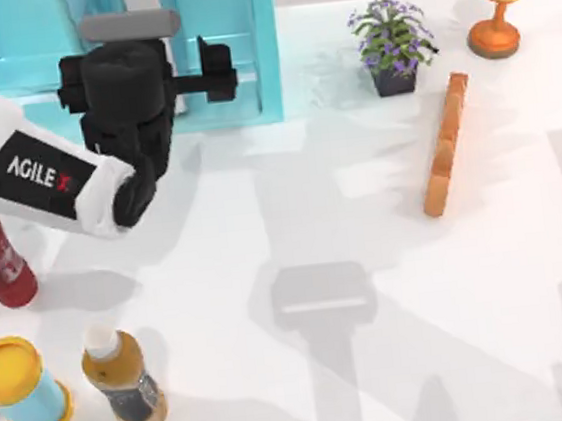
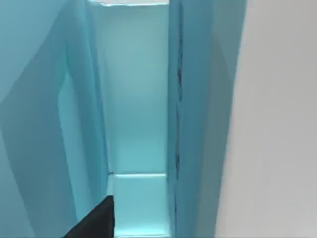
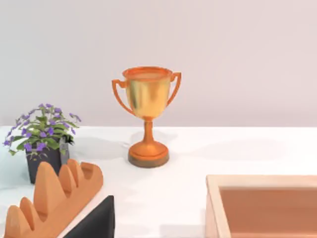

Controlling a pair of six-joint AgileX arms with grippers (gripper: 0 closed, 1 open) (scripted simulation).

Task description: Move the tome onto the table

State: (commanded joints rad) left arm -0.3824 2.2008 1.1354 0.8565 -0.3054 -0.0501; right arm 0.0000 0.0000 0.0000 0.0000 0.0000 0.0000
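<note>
Boxy black left gripper (image 1: 129,106) (glossy shelf (image 1: 245,63) below).

Plain, brightly lit tabletop setting.
A pale grey-white back wall (image 3: 223,49) stands behind a bright turquoise-blue shelf unit (image 1: 232,35) at the frame's upper left.

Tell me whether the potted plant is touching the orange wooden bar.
Apart. The top view shows a strip of bare table between the potted plant and the orange wooden bar.
</note>
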